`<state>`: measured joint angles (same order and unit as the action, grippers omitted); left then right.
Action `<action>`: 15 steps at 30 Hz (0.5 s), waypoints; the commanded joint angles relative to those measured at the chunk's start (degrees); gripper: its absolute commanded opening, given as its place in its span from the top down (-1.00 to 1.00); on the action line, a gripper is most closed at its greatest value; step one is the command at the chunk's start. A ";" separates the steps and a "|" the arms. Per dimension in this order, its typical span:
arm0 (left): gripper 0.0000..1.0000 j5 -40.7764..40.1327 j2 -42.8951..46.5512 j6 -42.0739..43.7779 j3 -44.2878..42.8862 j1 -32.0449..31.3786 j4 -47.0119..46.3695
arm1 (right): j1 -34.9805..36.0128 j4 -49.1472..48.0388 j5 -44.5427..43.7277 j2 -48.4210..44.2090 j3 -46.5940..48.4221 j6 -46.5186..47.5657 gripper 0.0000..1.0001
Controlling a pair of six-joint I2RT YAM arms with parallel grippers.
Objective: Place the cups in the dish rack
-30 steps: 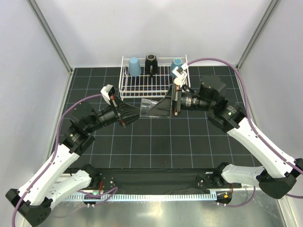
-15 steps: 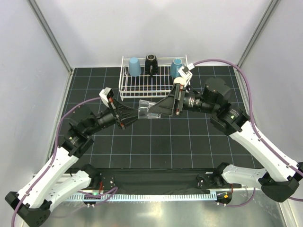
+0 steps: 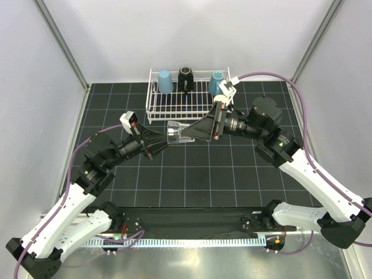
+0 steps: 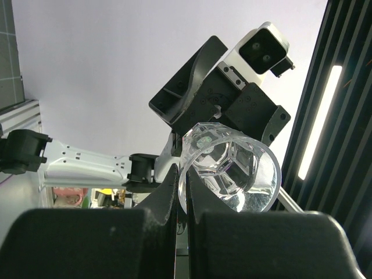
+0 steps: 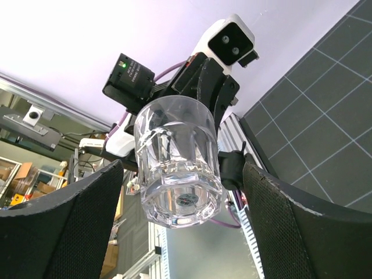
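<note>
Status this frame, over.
Left gripper shut on clear glass rim, midair. Right gripper open around its base. Light blue tumbler, black cup, teal mug in dish rack. Nothing blocking.

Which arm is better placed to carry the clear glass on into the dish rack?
Right, probably. The open right gripper straddles the base of the clear glass, and its wrist sits beside the dish rack. The left gripper only pinches the glass's rim.
</note>
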<state>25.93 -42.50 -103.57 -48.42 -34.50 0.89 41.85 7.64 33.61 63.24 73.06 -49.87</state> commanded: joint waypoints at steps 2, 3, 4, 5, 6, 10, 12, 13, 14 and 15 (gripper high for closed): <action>0.99 -0.53 0.75 -1.11 0.00 0.05 -3.78 | -0.10 -4.92 1.11 -0.05 1.30 -1.02 -0.64; 0.99 -0.62 0.75 -1.37 0.17 0.05 -4.22 | -0.01 -5.09 1.02 0.04 1.12 -0.94 -0.63; 1.00 -0.53 0.67 -1.55 0.17 0.05 -4.49 | -0.10 -5.18 0.94 -0.14 1.04 -1.02 -0.63; 0.99 -0.45 0.49 -1.55 0.17 0.05 -4.75 | -0.10 -5.18 0.85 -0.14 0.95 -0.85 -0.63; 0.99 -0.36 0.40 -1.55 0.00 0.05 -5.10 | -0.10 -4.83 0.67 -0.05 1.03 -0.85 -0.61; 1.00 -0.01 -0.48 -1.72 -0.27 0.05 -6.33 | -0.10 -5.27 0.94 0.56 1.30 -1.28 -0.51; 0.99 0.34 -0.92 -1.90 -0.27 0.05 -6.68 | -0.01 -5.27 1.02 1.00 1.65 -1.29 -0.46; 0.99 0.43 -1.27 -1.99 -0.27 0.05 -7.21 | -0.10 -5.18 1.02 1.18 2.00 -1.20 -0.44; 0.99 0.52 -1.27 -1.99 -0.18 0.05 -7.39 | -0.10 -5.09 1.11 1.27 2.09 -1.11 -0.42; 0.99 0.70 -1.36 -2.07 -0.27 0.05 -7.56 | -0.10 -5.00 1.11 1.44 2.26 -1.02 -0.36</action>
<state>25.96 -43.79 -104.86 -48.18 -34.50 -1.80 41.82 5.45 34.02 64.29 73.06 -51.00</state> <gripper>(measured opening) 0.008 0.701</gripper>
